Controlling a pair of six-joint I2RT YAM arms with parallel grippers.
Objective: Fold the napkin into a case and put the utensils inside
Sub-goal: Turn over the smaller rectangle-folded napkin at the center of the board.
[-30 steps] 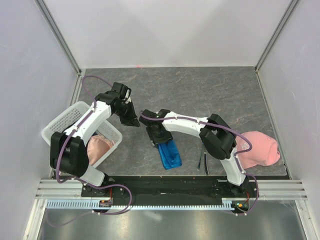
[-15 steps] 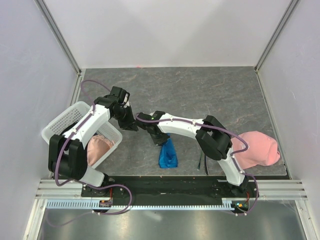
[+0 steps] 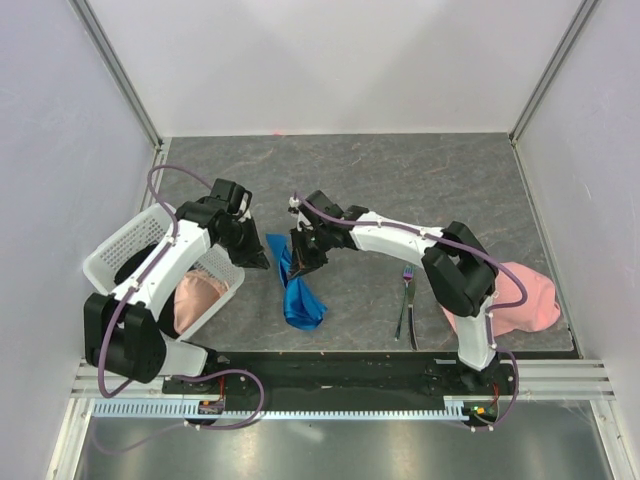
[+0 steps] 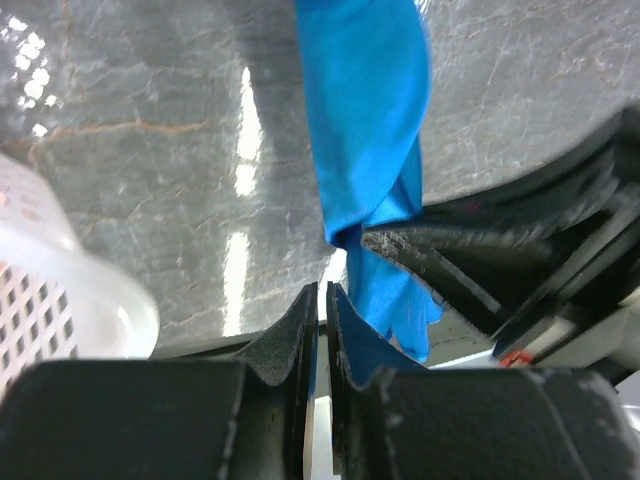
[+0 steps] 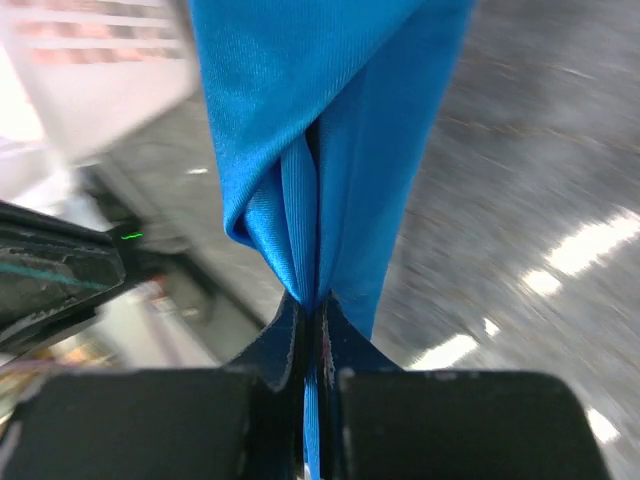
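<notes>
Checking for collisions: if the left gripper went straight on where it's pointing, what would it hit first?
Most likely the napkin, hanging just ahead of the left gripper and pinched by the right gripper; depth is unclear, so how near is uncertain.

Both arms angled inward, left claw (image 4: 321, 292) and right claw (image 5: 313, 305) pinched shut, wrists near each other

A white perforated basket (image 3: 125, 245) sits askew at the nine o'clock edge of the grey, stone-patterned bench (image 3: 400, 180), with a pale pink cloth (image 3: 197, 298) inside it. A second pink cloth (image 3: 525, 300) lies bunched at four o'clock.
</notes>
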